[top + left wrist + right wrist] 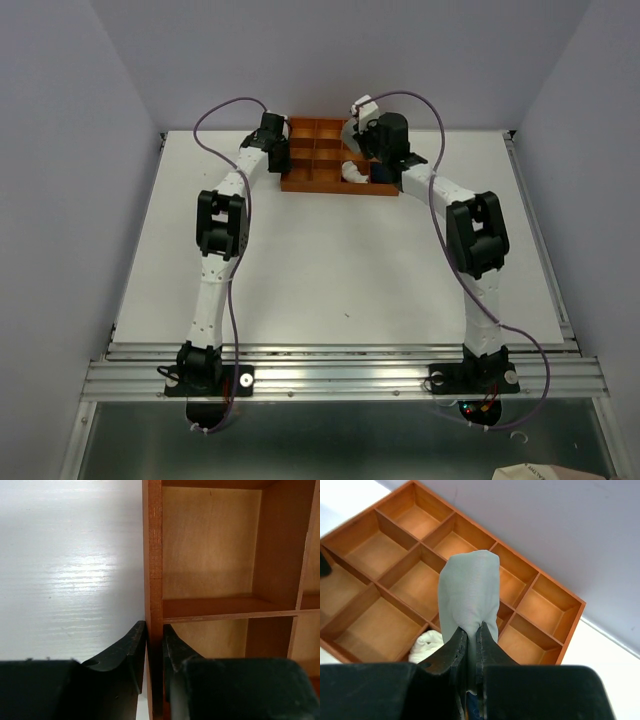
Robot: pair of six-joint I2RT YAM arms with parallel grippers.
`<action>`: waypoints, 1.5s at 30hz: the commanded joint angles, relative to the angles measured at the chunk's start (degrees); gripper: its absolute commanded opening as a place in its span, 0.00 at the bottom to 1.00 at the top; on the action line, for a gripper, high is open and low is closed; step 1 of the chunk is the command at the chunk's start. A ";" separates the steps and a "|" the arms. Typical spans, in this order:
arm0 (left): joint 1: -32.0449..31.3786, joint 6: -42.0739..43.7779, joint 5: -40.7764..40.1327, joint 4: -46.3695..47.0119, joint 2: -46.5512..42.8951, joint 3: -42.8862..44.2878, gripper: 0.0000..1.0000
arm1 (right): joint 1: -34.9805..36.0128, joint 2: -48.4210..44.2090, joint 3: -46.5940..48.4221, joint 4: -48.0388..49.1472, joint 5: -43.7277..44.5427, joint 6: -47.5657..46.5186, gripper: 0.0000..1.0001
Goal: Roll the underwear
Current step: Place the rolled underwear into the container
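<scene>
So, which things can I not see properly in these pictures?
Navy underwear: right wrist view, only a blue sliver shows under the right end effector.
Pale underwear: same view, partly behind that end effector; rolled or not, unclear.
Grey underwear: same view, lower end hidden between the fingers.
Wooden tray: left wrist view, cut off by frame edges.

The tray (540, 607) was plain orange-brown wood, the bench (330, 270) glossy white. The grey underwear (470, 590) was pale, unpatterned; the pale underwear (427, 646) looked off-white. The left pincer (154, 630) and right pincer (472, 629) were both black.
</scene>
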 commanded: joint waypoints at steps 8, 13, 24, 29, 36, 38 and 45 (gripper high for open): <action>0.60 -1.69 0.13 4.17 -2.12 0.14 0.12 | 4.07 8.77 11.02 -1.34 3.70 -11.57 0.01; 0.69 -2.04 0.49 3.64 -1.60 -0.31 0.12 | 6.54 12.20 11.99 -0.28 8.01 -15.52 0.01; 1.12 -3.62 2.25 3.64 -2.39 -0.57 0.10 | 9.79 13.70 10.14 -3.61 5.99 -16.42 0.01; 1.74 -3.89 2.51 3.47 -2.65 -0.83 0.08 | 9.79 14.48 12.07 -8.44 5.81 -11.14 0.01; 2.62 -4.50 3.65 3.73 -2.39 -1.19 0.06 | 9.18 15.19 16.82 -18.29 2.06 -3.59 0.01; 2.79 -4.68 3.74 3.73 -2.39 -1.27 0.06 | 8.48 15.63 19.88 -22.15 -2.53 -0.51 0.01; 2.80 -4.59 3.83 3.73 -2.65 -1.36 0.06 | 5.93 16.51 23.41 -27.70 -9.29 5.82 0.01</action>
